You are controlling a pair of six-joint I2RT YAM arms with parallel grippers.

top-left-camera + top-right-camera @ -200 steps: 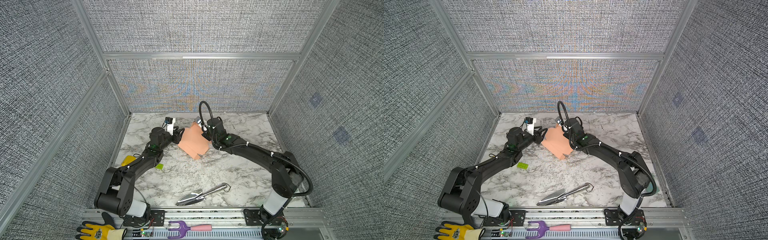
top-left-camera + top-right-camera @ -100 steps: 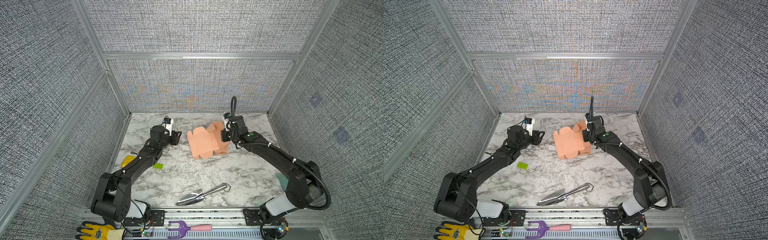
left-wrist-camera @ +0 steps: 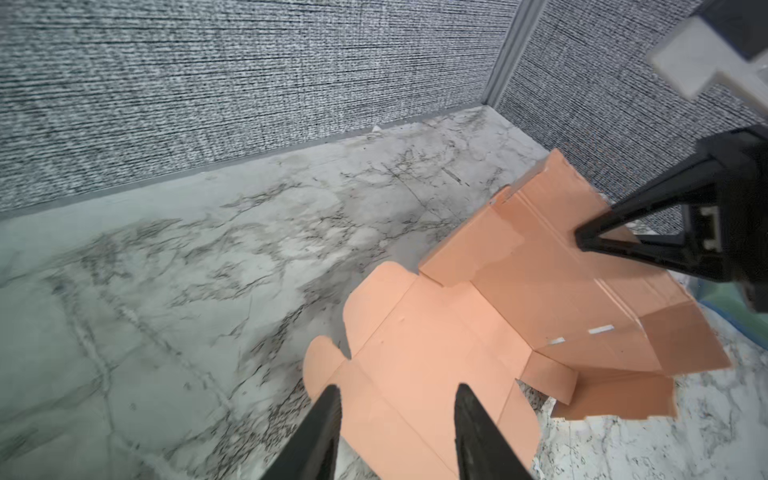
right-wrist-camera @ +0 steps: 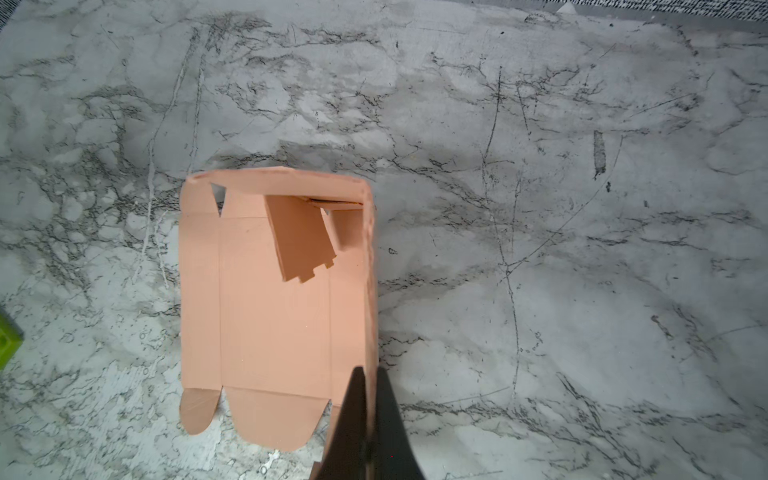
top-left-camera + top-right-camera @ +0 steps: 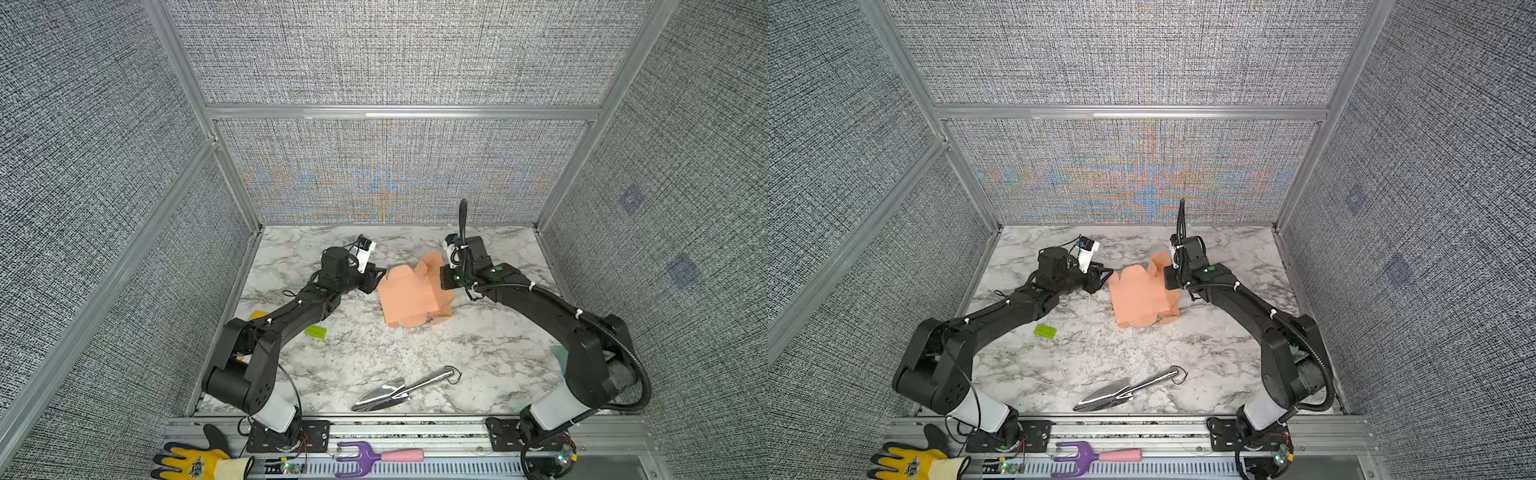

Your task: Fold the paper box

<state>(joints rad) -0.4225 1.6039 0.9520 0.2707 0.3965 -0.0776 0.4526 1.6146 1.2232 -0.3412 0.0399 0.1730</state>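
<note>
The salmon-pink paper box (image 5: 405, 299) (image 5: 1138, 299) lies partly unfolded on the marble table, with one side panel raised. My right gripper (image 4: 370, 372) (image 5: 444, 284) is shut on that raised panel's edge (image 4: 371, 291), and the thin card stands between its fingers. In the left wrist view the right gripper (image 3: 582, 241) pinches the box (image 3: 478, 332) from the far side. My left gripper (image 3: 395, 390) (image 5: 380, 276) (image 5: 1106, 274) is open, raised near the box's left end. Its fingers are near a rounded flap (image 3: 374, 299) without closing on it. A tab (image 4: 301, 241) hangs folded inside the box (image 4: 270, 311).
A small green brick (image 5: 316, 331) (image 5: 1045, 331) lies left of the box, with a yellow piece (image 5: 259, 316) behind the left arm. A metal trowel (image 5: 403, 388) (image 5: 1129, 388) lies toward the front. A glove (image 5: 195, 463) and purple fork (image 5: 374, 457) sit on the front rail. Grey walls enclose three sides.
The right gripper has carried the box to the right and set it lower and flatter. The left gripper stayed open and came down toward the box's left end again.
</note>
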